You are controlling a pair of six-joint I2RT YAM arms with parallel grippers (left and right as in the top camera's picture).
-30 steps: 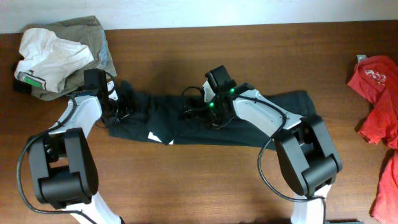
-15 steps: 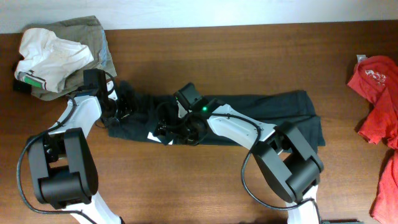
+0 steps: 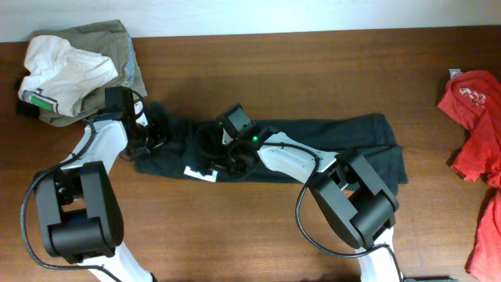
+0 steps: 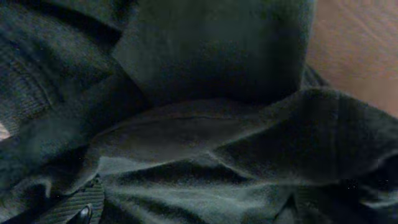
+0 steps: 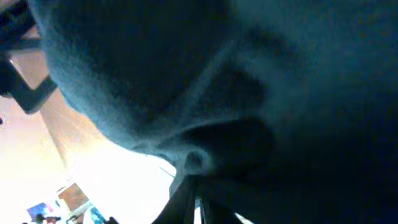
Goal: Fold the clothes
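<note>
The clothes, a black T-shirt (image 3: 344,145), lie folded into a long strip across the middle of the table, with a bit of white lettering (image 3: 200,172) at the front edge. My left gripper (image 3: 155,137) rests on the strip's left end. In the left wrist view this gripper (image 4: 189,208) is open, one ribbed finger pad (image 4: 81,202) showing and dark cloth (image 4: 217,74) bunched between the jaws. My right gripper (image 3: 215,159) is low over the left-middle of the strip. In the right wrist view it (image 5: 194,180) is shut on a pucker of the shirt (image 5: 196,158), and cloth fills most of that view.
A pile of olive and white garments (image 3: 70,70) sits at the back left corner. A red garment (image 3: 473,117) lies at the right edge. Bare wooden table (image 3: 258,235) runs in front of and behind the strip.
My right gripper has slid left along the shirt from its middle toward the left arm and has shut on the cloth. The left jaws have opened a little wider; that arm stayed put.
</note>
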